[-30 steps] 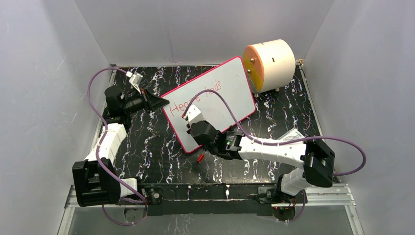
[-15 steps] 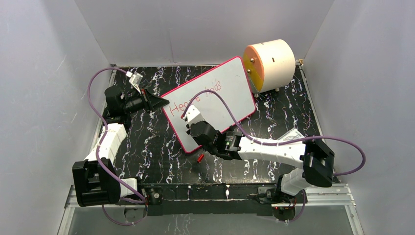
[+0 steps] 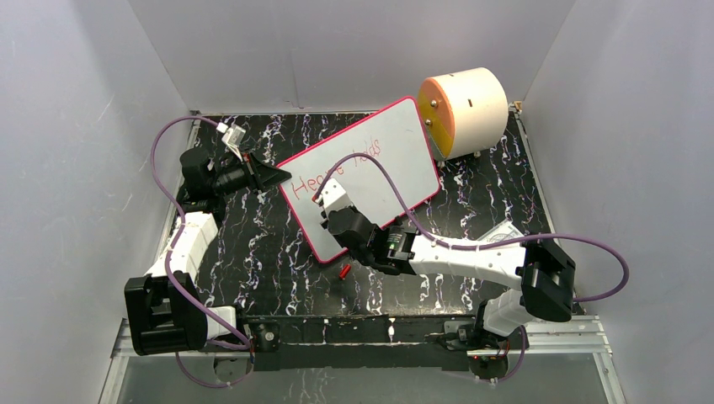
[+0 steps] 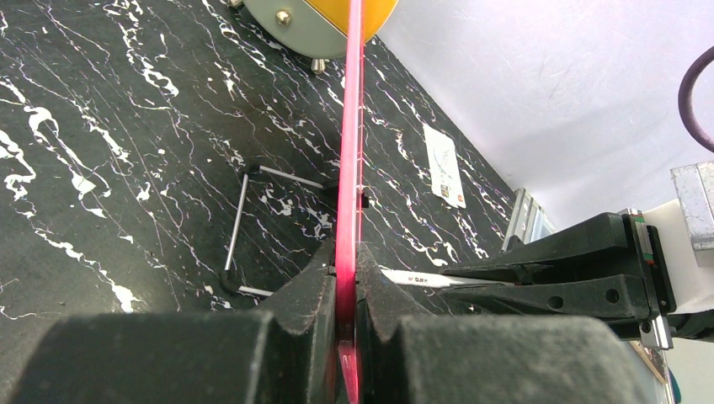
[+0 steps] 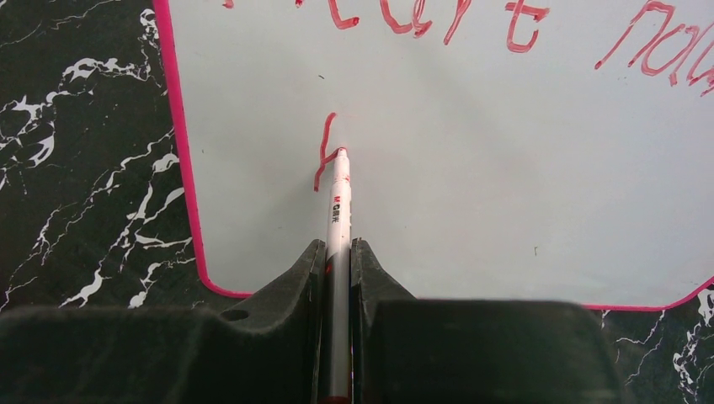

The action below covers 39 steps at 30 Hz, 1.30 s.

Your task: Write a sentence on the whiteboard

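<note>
The whiteboard [image 3: 362, 177] stands slanted across the middle of the black marbled tabletop [image 3: 253, 252]. The left gripper [image 3: 274, 177] meets the board at its left edge. In the left wrist view its jaws are pressed together on the thin pink-red rim, and the board runs away from them edge-on. The right gripper [image 5: 337, 252] reaches over the near left part of the board, with its jaws clamped on a white marker [image 5: 338, 202]. The marker tip touches the white surface at a short red stroke just inside the left rim. This stroke is below the sentence [image 3: 337, 172], which begins with a capital H. A cream cylinder with an orange face [image 3: 467, 109] stands just beside the far right corner of the board. A small red cap [image 3: 344, 271] lies on the tabletop near the board's near corner.
</note>
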{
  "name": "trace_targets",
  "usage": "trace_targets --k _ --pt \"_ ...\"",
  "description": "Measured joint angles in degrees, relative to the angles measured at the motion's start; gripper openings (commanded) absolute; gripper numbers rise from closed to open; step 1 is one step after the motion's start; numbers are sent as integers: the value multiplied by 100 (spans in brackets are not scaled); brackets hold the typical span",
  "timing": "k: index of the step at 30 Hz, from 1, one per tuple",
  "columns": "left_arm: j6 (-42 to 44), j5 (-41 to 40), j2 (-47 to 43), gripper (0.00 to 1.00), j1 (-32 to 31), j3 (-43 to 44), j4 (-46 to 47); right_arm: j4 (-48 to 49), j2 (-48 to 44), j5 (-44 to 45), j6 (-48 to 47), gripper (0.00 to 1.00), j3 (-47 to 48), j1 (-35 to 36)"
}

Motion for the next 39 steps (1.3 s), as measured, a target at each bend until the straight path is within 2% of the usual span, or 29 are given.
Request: trace_targets --k 26,39 --pt "2 0 0 0 0 0 0 -616 15 -79 470 0 0 -4" --pt "0 2 0 0 -2 0 2 -428 -243 101 426 0 -153 -42"
